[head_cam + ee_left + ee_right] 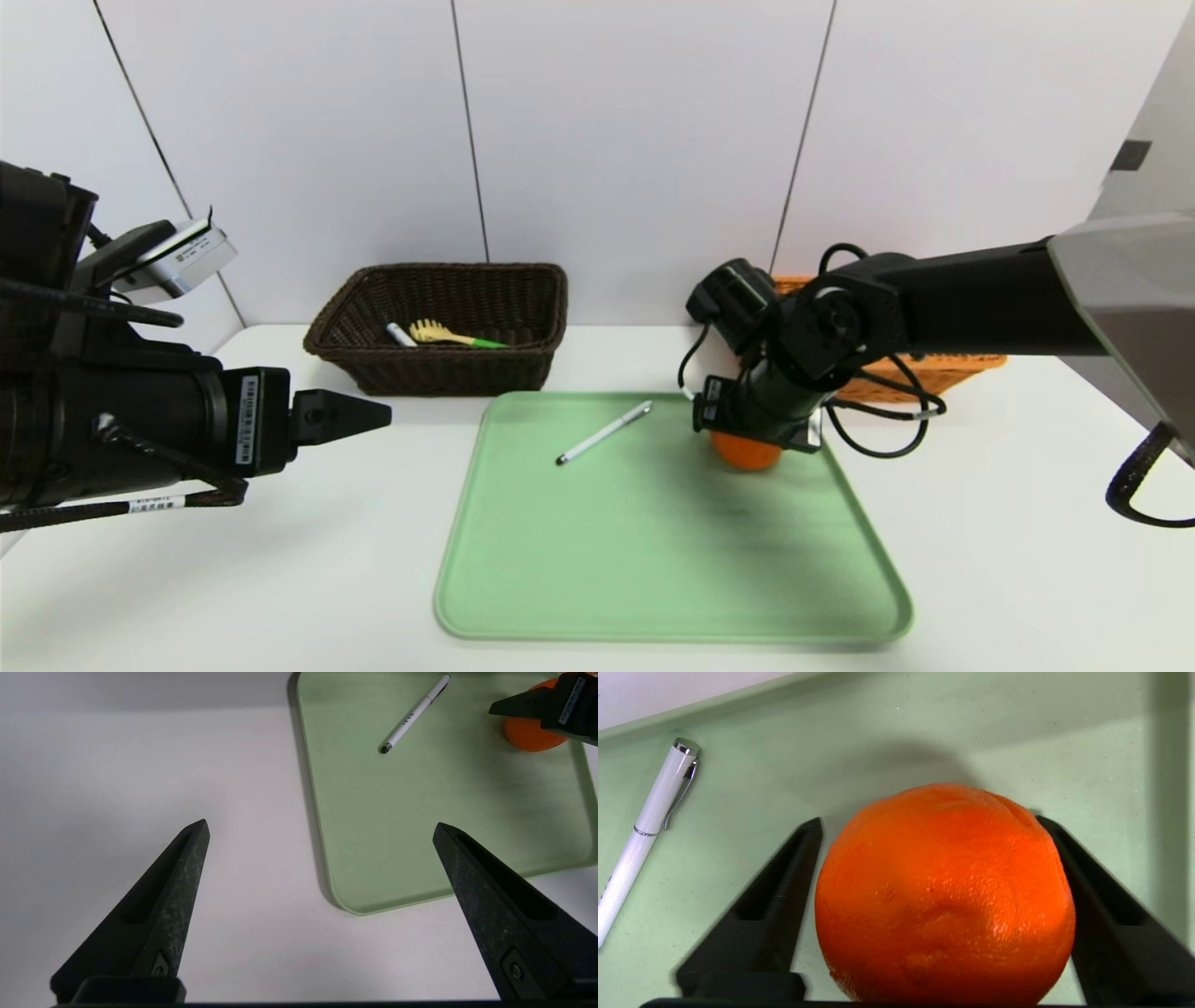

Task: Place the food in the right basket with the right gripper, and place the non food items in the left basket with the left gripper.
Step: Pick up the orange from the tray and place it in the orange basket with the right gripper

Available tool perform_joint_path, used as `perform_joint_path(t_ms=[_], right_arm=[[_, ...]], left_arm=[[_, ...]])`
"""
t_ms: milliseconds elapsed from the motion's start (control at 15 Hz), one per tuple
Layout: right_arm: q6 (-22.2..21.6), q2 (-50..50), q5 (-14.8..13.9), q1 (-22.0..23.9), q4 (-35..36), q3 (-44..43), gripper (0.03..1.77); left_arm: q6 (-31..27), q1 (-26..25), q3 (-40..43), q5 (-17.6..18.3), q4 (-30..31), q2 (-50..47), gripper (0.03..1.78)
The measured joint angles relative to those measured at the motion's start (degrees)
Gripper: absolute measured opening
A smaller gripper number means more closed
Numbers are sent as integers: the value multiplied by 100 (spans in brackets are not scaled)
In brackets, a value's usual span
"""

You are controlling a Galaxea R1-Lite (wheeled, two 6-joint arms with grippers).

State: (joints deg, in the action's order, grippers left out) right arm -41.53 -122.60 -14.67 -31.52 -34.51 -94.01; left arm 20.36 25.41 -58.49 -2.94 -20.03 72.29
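Landmark: tray (pixel 653 560), flat on the table (pixel 1027 560), centre. Pen (pixel 604 433) lies on the tray, far-left part, slanted. Orange (pixel 744 454) sits on the tray, far-right part, well apart from the pen. Right gripper (pixel 927 821) is over the tray's far-right corner, one finger either side of the orange. Left basket (pixel 439 329) stands behind the tray's far-left corner, off the tray; pasta spoon (pixel 453 335) and marker (pixel 400 334) lie in it, side by side. Right basket (pixel 943 371) stands behind the tray's far-right corner, mostly hidden by the right arm. Left gripper (pixel 373 413) hangs left of the tray, over the table.
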Motion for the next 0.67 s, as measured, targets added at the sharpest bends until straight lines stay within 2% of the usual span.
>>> perform_joint_path(t_ms=[67, 133, 400, 667], right_arm=[[2, 5, 1, -2, -2, 0, 127], [0, 9, 4, -17, -2, -2, 123], [-6, 96, 11, -78, -66, 5, 122], [2, 623, 76, -299, -179, -78, 122]], left_arm=[[0, 0, 2, 0, 0, -7, 169], [-2, 0, 2, -1, 0, -13, 169], [0, 0, 30, 2, -6, -66, 169], [-10, 0, 196, 18, -4, -178, 169]])
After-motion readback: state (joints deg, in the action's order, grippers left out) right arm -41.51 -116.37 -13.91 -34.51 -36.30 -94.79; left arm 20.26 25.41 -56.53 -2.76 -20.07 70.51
